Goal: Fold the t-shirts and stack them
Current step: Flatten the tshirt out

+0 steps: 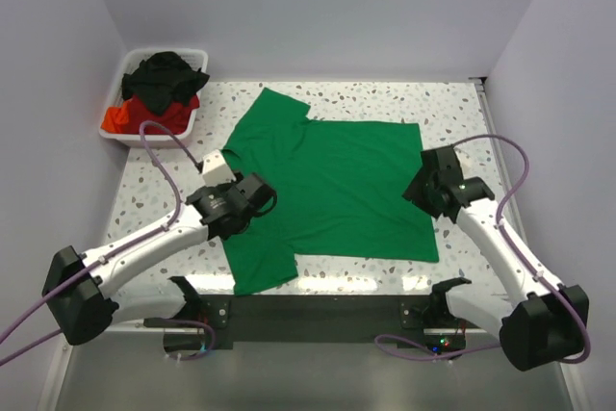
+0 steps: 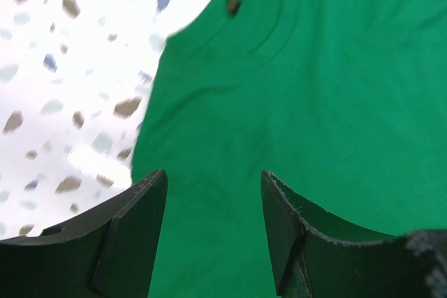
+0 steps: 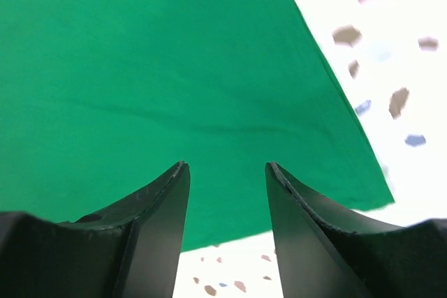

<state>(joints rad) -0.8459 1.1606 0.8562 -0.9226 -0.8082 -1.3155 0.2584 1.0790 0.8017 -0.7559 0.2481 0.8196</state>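
- Top external view. The green t-shirt (image 1: 337, 180) is spread flat on the table (image 1: 452, 108), its long axis running left to right (collar to the left, hem to the right). One sleeve points toward the far edge and the other toward the near edge. The left gripper (image 1: 262, 197) is seen over the collar end and the right gripper (image 1: 421, 190) at the hem edge, so each arm is nearest one end of the axis. A black t-shirt (image 1: 168, 74) and a red t-shirt (image 1: 144, 115) are heaped in the white bin (image 1: 123, 132) at the far left corner.
- Left wrist view. The left gripper (image 2: 213, 179) is shown with jaws wide apart and nothing between them. The green t-shirt (image 2: 314, 102) lies directly below and ahead, and its neckline seam (image 2: 230, 54) curves just beyond the fingertips.
- Right wrist view. The right gripper (image 3: 227, 169) is shown with jaws parted and empty. The green t-shirt (image 3: 154, 68) lies flat ahead of them, with a hem corner (image 3: 380, 197) to the right.
- Judgement. A first fold is likely to call for both ends being pinched.
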